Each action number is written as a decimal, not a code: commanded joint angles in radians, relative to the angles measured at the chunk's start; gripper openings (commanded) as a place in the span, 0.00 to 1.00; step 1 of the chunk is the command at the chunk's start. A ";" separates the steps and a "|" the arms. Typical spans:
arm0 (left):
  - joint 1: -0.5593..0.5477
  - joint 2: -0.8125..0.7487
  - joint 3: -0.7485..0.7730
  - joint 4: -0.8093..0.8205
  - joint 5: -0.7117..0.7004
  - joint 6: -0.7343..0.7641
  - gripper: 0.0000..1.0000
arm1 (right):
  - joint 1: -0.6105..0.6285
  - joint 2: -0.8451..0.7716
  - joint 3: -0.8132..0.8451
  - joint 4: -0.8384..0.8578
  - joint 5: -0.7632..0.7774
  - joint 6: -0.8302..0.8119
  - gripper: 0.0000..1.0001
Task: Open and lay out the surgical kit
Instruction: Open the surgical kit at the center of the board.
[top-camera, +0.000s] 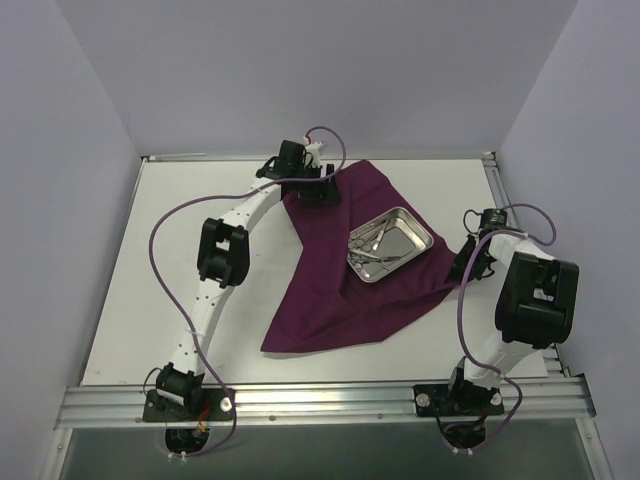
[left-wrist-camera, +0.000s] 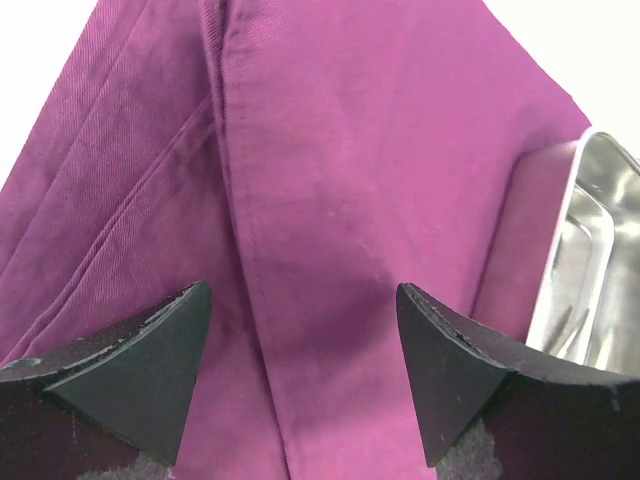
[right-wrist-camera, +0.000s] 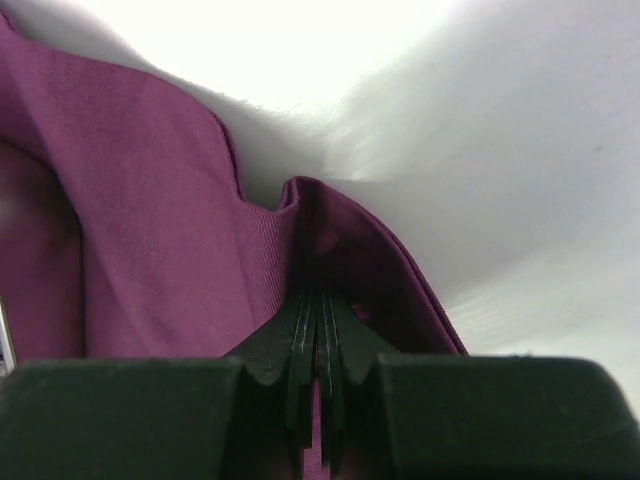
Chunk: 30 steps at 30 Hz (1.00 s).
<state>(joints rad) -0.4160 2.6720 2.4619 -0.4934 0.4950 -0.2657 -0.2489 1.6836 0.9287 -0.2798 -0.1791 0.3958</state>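
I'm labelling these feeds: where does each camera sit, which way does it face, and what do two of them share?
Top external: above and behind the bases, looking down on the table; left arm and right arm both show.
Left wrist: on the left arm, looking down past its open left gripper at the cloth wrap.
Right wrist: low, looking along the right gripper, shut on the cloth wrap.
Shared: top and left wrist views both show the steel tray.

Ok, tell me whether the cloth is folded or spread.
Mostly spread: the cloth lies open under the tray, one edge pinched up in the right gripper.
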 joint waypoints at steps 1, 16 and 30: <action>0.008 0.037 0.071 0.078 0.027 -0.036 0.84 | 0.013 0.090 -0.070 -0.010 0.001 0.003 0.00; 0.005 0.075 0.091 0.130 0.068 -0.116 0.63 | 0.016 0.119 -0.074 0.008 -0.016 0.002 0.00; 0.032 -0.022 0.071 0.099 0.067 -0.135 0.02 | 0.010 0.149 -0.048 -0.022 0.050 0.021 0.00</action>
<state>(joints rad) -0.4080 2.7491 2.5065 -0.4011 0.5659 -0.3996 -0.2489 1.7210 0.9417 -0.2390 -0.2508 0.4202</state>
